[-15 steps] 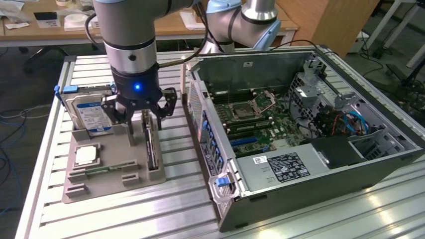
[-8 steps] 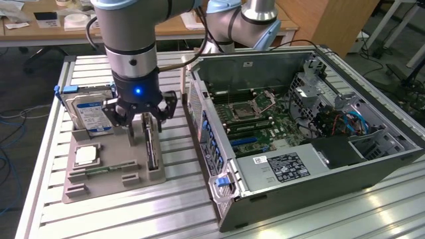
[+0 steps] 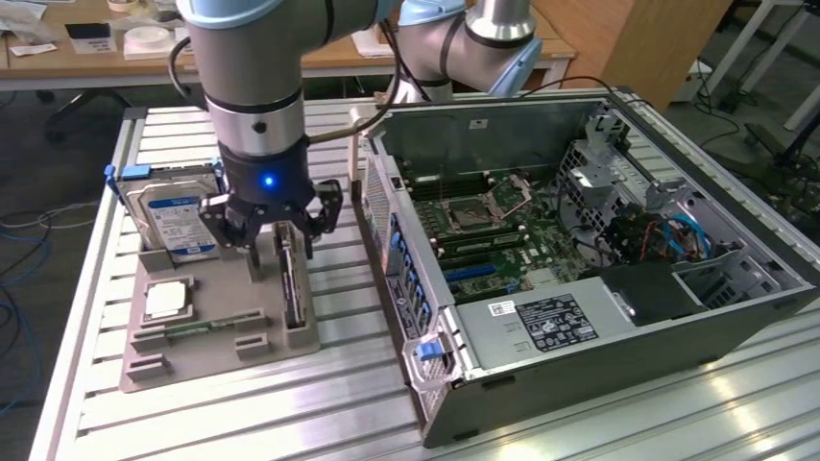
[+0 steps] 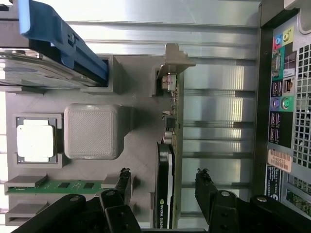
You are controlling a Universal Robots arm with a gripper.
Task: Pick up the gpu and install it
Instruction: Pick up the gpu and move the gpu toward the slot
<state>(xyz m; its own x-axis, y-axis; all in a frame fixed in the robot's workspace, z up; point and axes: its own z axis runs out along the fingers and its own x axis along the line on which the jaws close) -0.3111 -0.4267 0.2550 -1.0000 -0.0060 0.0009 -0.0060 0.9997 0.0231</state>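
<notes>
A: Claw [image 4: 164, 177] hangs wide open, holding nothing, a finger on either side of the gpu [image 4: 165, 204], which stands on edge in the holder [image 4: 141, 82].
B: Risky. Closing off-centre could tilt the card or jam it in its slot.

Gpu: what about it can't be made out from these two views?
- Exterior view: the gpu stands edge-on, faces unseen; its upper part is behind the gripper.
- Wrist view: one end of the gpu is cut off by the picture's edge.
- Exterior view: the expansion slot inside the case is too small to pick out.
</notes>
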